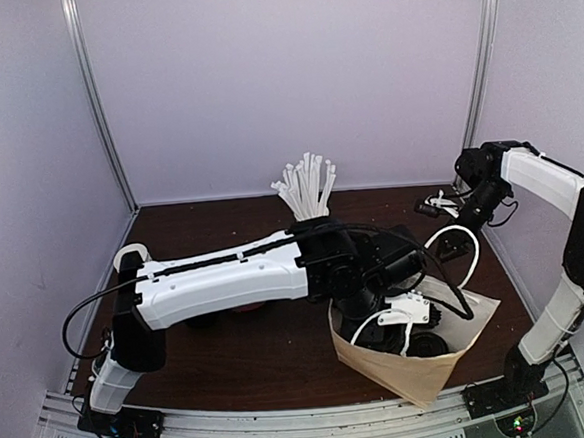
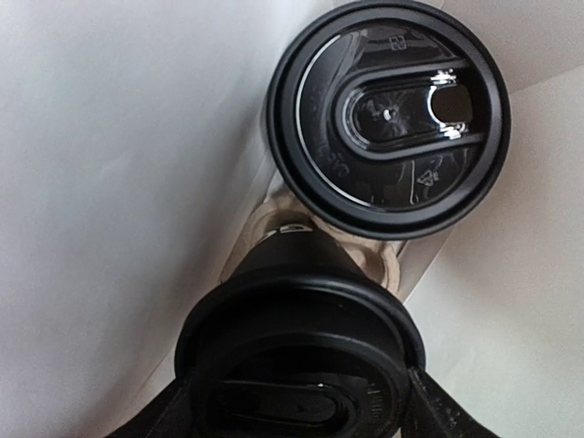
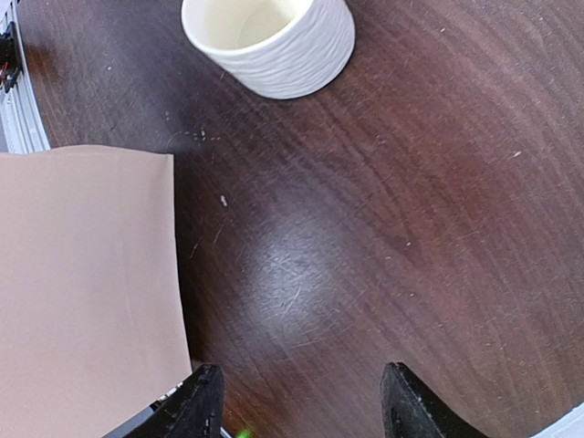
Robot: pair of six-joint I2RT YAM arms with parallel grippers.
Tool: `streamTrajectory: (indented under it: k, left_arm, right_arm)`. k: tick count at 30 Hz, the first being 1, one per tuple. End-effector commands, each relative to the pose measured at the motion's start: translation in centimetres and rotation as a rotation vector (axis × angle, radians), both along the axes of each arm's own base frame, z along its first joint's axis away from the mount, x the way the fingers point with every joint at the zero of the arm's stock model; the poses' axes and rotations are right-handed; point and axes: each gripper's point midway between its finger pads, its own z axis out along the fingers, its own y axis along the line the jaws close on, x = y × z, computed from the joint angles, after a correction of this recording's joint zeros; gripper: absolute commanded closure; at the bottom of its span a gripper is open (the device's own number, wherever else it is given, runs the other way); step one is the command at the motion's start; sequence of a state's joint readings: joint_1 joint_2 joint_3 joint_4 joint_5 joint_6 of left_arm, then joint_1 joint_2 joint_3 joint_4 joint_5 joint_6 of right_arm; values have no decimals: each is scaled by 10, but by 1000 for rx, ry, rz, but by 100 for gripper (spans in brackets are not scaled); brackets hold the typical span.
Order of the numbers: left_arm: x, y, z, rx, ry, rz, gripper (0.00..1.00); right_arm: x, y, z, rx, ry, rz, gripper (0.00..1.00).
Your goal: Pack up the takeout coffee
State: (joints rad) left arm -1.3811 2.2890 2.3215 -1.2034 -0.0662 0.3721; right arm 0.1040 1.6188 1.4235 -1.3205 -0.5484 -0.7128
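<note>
1. Left claw: grasping. The left arm reaches across the desk to the right, and its claw is lowered into the open top of the brown paper bag, which stands near the front edge, right of centre.
2. Near coffee cup: it sits between the left claw's fingers. One finger meets the black lid's rim on each side. Only the lid and part of the dark wall below it are visible.
3. Far coffee cup: it stands upright inside the bag, just beyond the near cup and apart from the claw. Its black lid faces the wrist camera, sip opening to the right. A beige moulded piece shows between the two cups; what it is cannot be told.
4. Right claw: released. Its fingers stand apart with nothing between them, above bare desk at the far right, beside the bag's tan side.
5. Cream ribbed mug: empty, upright on the desk, beyond the right claw in the right wrist view.
6. Bundle of thin white items: at the far centre of the desk.
</note>
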Motion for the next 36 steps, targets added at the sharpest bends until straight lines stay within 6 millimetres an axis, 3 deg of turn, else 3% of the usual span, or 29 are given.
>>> streamTrajectory:
  k: [1, 13, 19, 24, 30, 36]
  left_arm:
    - [-44, 49, -59, 293, 241, -6, 50]
    - [-36, 39, -103, 352, 280, 8, 50]
    - [-32, 36, -105, 348, 265, 17, 42]
    - [-25, 38, -84, 321, 203, 39, 27]
    - [-16, 37, -35, 228, 85, 50, 5]
    - [-21, 24, 16, 74, 83, 33, 2]
  right_arm:
    - [-11, 4, 5, 43, -10, 0, 37]
    - [-27, 1, -4, 35, -20, -8, 38]
    - [-27, 2, -2, 47, -29, -24, 38]
    - [-29, 3, 6, 53, -46, -32, 38]
    - [-30, 2, 19, 57, -68, -41, 38]
    - [-31, 4, 28, 70, -78, -55, 37]
